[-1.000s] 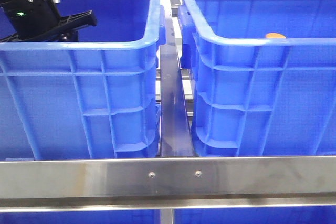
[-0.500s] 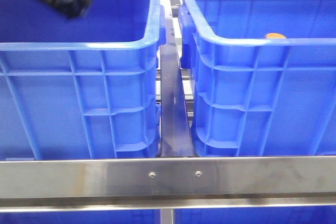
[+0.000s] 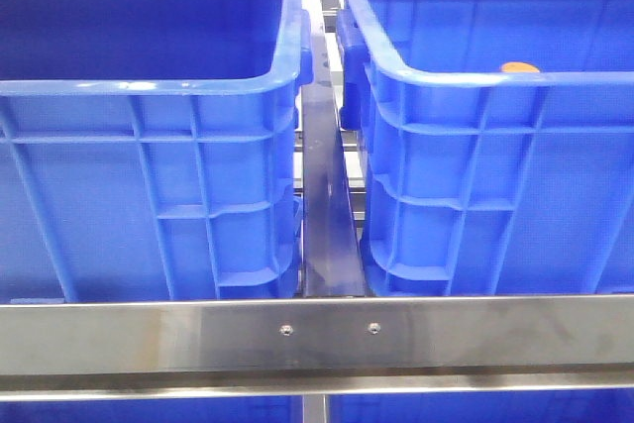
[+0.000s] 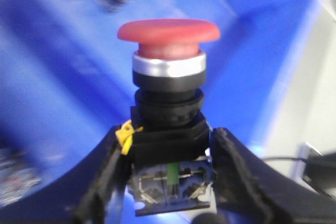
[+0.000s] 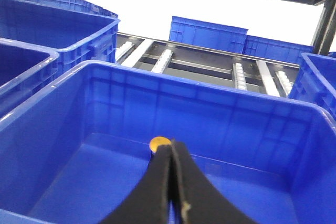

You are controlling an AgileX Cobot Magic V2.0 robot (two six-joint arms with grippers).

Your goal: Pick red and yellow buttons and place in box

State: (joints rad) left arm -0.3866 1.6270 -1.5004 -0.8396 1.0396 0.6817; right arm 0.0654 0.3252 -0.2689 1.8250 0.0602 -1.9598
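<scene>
Left arm almost gone from front view; red button (image 4: pixel 168 31) mushroom-capped.

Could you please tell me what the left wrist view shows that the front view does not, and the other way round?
Only the left wrist view shows the left gripper, shut on the black body of the red button, its mushroom cap pointing away from the fingers. A blurred yellow spot beyond it cannot be identified. Only the front view shows two blue crates side by side, the left crate and the right crate, with an orange-yellow cap just visible over the right one's rim, and the steel rail in front. Both show blue crate walls.
</scene>
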